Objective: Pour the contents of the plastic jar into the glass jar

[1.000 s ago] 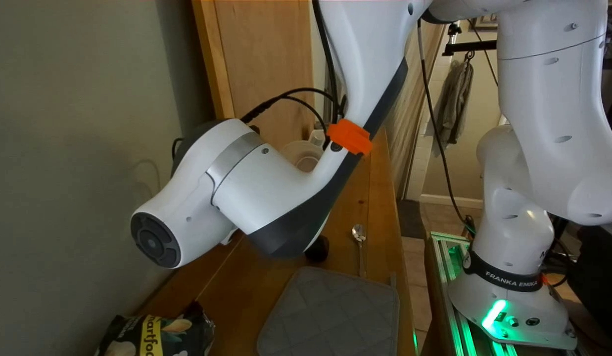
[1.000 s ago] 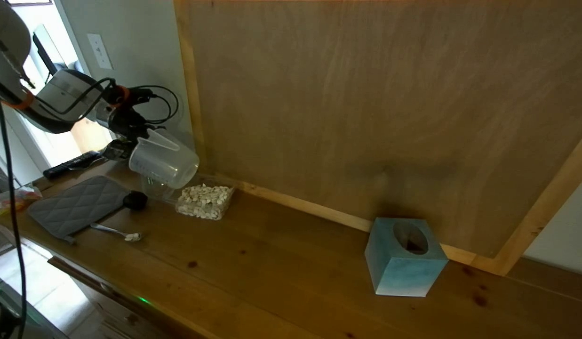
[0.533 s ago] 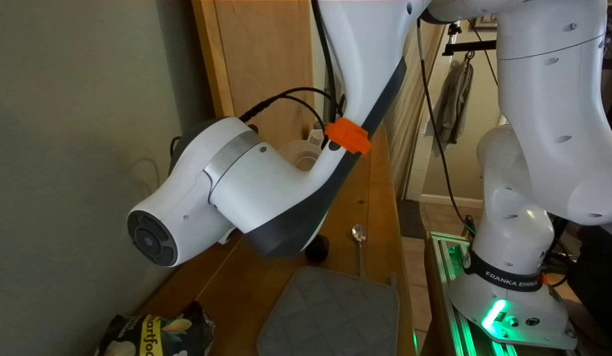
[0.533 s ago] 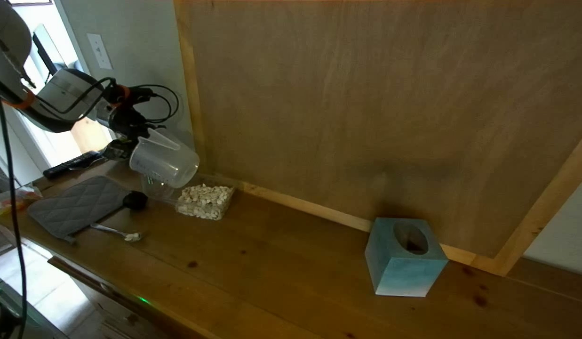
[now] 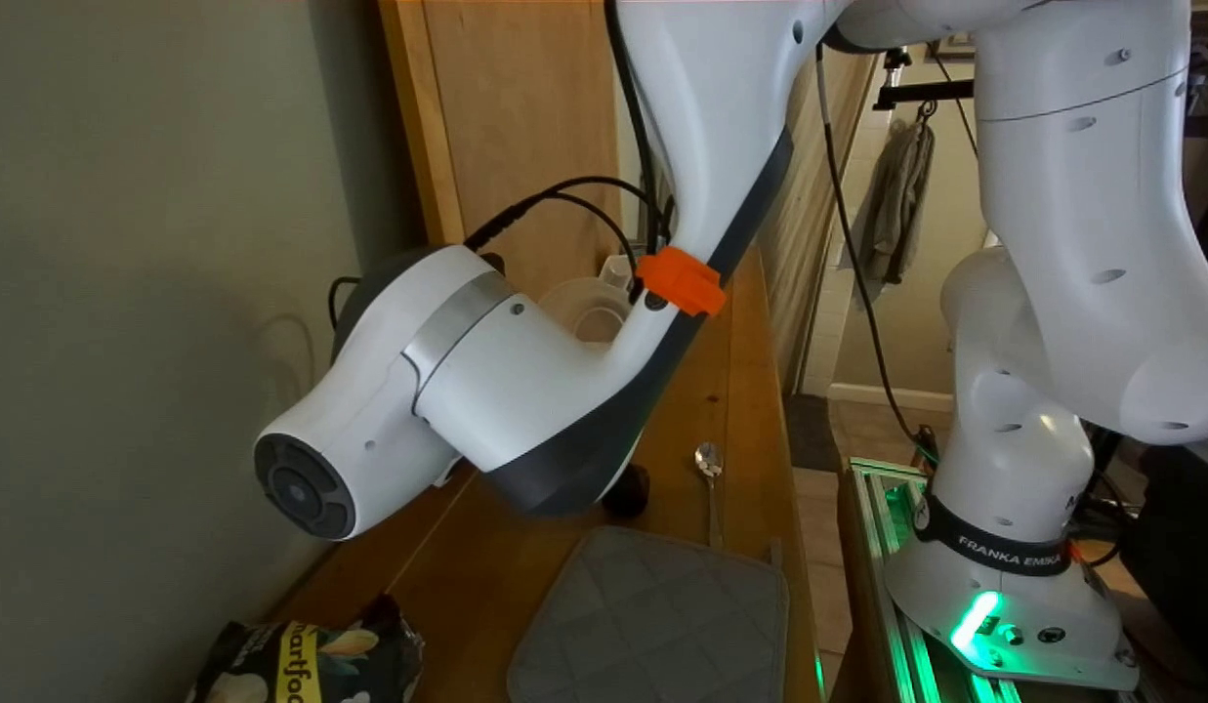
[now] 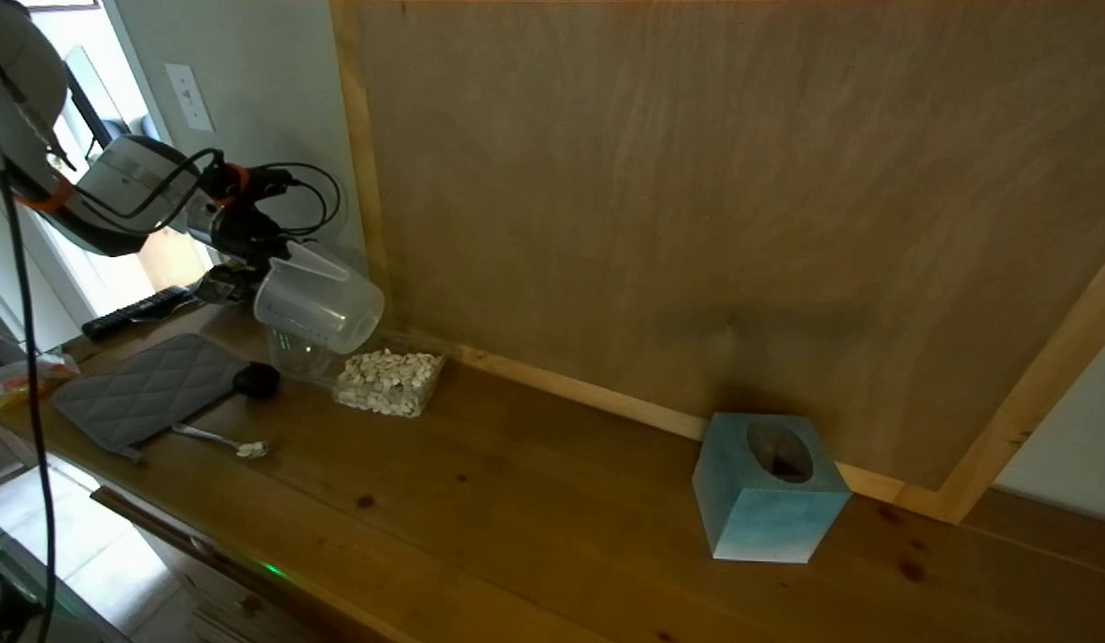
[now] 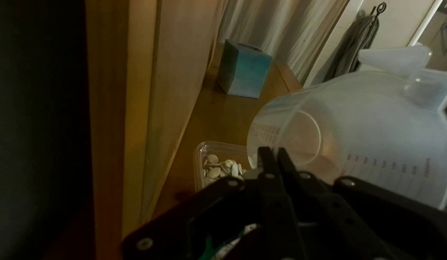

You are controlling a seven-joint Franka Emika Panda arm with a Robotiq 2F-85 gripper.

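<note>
Pinches the translucent measuring jug (image 6: 320,305) at its rim with clamped fingers (image 7: 265,160), perhaps to leave the mouth free. Holds it raised and tilted near the clear plastic tub (image 7: 223,146) of pale seeds (image 6: 387,382), probably readying a pour.

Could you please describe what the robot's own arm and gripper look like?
The rounded white robot arm has dark grey panels, an orange band and looping black cables. A black collar reading "FRANKA EMIKA" sits above a glowing green light on its base. The black gripper has two slim fingers and round screw heads.
</note>
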